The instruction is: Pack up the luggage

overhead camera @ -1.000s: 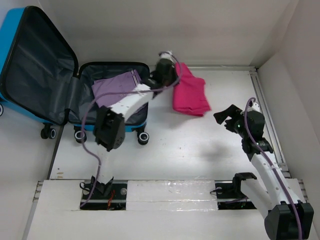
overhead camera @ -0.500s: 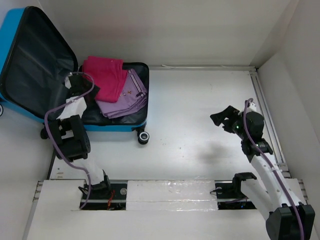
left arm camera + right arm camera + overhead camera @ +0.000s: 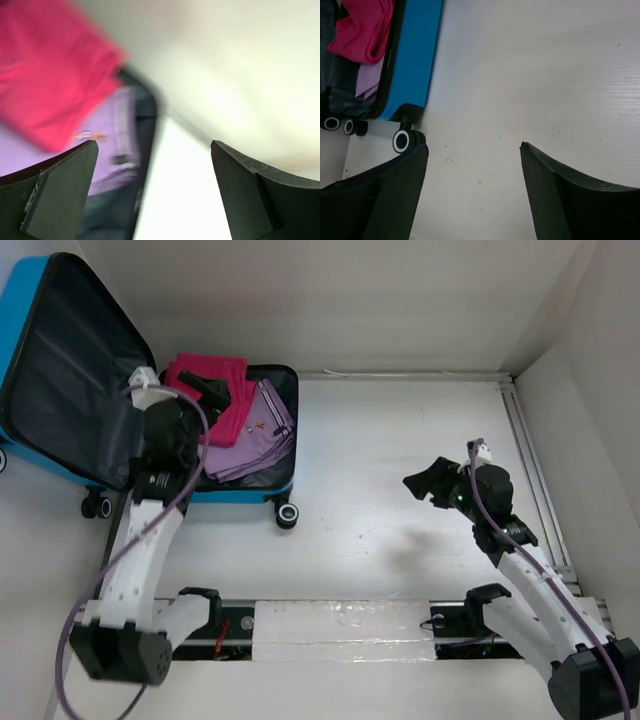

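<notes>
Where the luggage (image 3: 70, 360) lies open at the far left of the tabletop (image 3: 400, 430), I note its lid propped up to the left and its lower half holding a folded purple garment (image 3: 262, 440), with a pink garment (image 3: 185, 370) lying partly on top. My left pincer (image 3: 154, 150) hovers over the pink garment, fingers apart, gripping nothing. My right pincer (image 3: 472, 147) hangs over bare tabletop at the right, well apart from the luggage, likewise apart and empty. The black casters (image 3: 401, 141) face the near side.
</notes>
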`<state>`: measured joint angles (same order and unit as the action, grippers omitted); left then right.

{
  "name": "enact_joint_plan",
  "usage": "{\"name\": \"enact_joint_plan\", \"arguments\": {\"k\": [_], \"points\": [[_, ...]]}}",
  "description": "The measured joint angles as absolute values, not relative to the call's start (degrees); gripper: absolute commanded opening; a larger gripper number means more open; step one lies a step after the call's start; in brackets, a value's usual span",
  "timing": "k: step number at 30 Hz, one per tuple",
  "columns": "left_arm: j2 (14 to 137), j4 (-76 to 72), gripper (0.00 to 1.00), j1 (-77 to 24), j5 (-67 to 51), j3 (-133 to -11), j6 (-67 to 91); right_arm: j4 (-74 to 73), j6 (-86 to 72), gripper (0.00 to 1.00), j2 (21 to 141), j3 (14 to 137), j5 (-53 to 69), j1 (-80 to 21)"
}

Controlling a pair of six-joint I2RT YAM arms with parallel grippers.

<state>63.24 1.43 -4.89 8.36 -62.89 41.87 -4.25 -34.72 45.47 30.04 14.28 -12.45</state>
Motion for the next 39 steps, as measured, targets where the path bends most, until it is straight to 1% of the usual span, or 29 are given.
{"name": "enact_joint_plan", "arguments": {"k": [1,2,5,6,7,8,9,12,13,15,19,25,27,29,30,31,32,33,34,35,36,37,39], "points": [[59.11,-0.54,0.96,-6.2,7.55,-60.95,41.8,-4.23,-34.65,0.78,45.63,30.06,13.89,-13.5],[54.89,-2.68,1.0,-6.57,6.76,-57.8,41.85,-4.23,-34.61,0.69,45.78,30.13,13.56,-14.52],[43.83,-6.26,1.0,-6.09,5.26,-46.63,41.71,-4.32,-34.09,0.68,46.37,30.81,11.99,-17.76],[41.39,-5.8,1.0,-5.98,5.06,-43.97,41.43,-4.32,-33.82,0.55,46.59,31.22,11.46,-18.79],[40.01,-5.04,1.0,-5.93,5.04,-42.35,41.28,-4.32,-33.12,0.54,46.76,31.64,10.68,-20.01],[39.38,-3.66,1.0,-5.93,5.06,-41.52,40.99,-4.4,-32.93,0.54,46.92,32.14,10.04,-21.12],[39.29,-2.28,1.0,-5.93,5.21,-41.43,40.8,-4.4,-32.53,0.6,47.11,32.67,9.47,-22.24],[39.75,0.84,1.0,-5.93,5.96,-41.78,39.94,-4.54,-31.2,0.69,47.75,34.57,8.78,-25.65],[39.81,2.35,1.0,-5.93,6.37,-41.93,39.86,-4.56,-30.76,0.74,47.97,35.4,8.64,-26.83],[39.44,4.78,1.0,-5.93,7.09,-42.13,39.79,-4.64,-29.8,0.77,48.31,37.28,8.21,-29.08],[35.75,9.5,1.0,-5.96,9.98,-42.13,39.86,-4.49,-28.14,0.77,48.36,40.05,7.68,-32.01],[27.66,13.56,1.0,-5.93,15.42,-42.04,40.49,-4.54,-27.33,0.78,48.4,40.32,6.83,-34.65],[26.89,13.37,1.0,-5.91,17.06,-42.02,41.58,-4.51,-27.16,0.78,48.4,40.32,6.59,-35.51],[28.6,14.04,1.0,-5.91,19.55,-42.26,43.44,-4.49,-27.16,0.77,48.4,40.29,6.39,-36.47],[30.37,15.03,1.0,-5.91,21.06,-43.05,44.51,-4.47,-27.14,0.74,48.4,40.29,6.37,-36.95],[32.49,16.12,1.0,-5.91,22.39,-44.31,45.34,-4.45,-27.07,0.68,48.4,40.29,6.35,-37.54],[34.26,17.78,0.98,-5.91,23.66,-46.37,45.84,-4.45,-26.92,0.64,48.4,40.29,6.26,-38.11],[36.36,19.2,0.92,-5.91,25.32,-49.17,45.95,-4.43,-26.72,0.64,48.47,40.29,6.24,-38.63],[38.22,19.77,0.85,-5.91,27.05,-51.88,45.91,-4.4,-26.76,0.49,48.47,40.29,6.28,-39.18],[39.92,20.18,0.78,-5.96,29.32,-55.2,45.39,-4.25,-26.5,0.41,48.62,40.23,6.46,-39.68],[41.78,21.06,0.78,-5.89,31.79,-59.0,44.77,-3.9,-26.3,0.38,48.88,40.1,6.9,-39.97],[44.03,21.78,0.78,-5.85,34.96,-63.44,43.88,-3.49,-26.46,0.38,49.23,39.9,7.42,-40.34],[49.17,23.73,0.8,-5.41,41.23,-73.49,42.19,-3.05,-26.28,0.47,50.15,39.46,8.93,-40.97]]}}
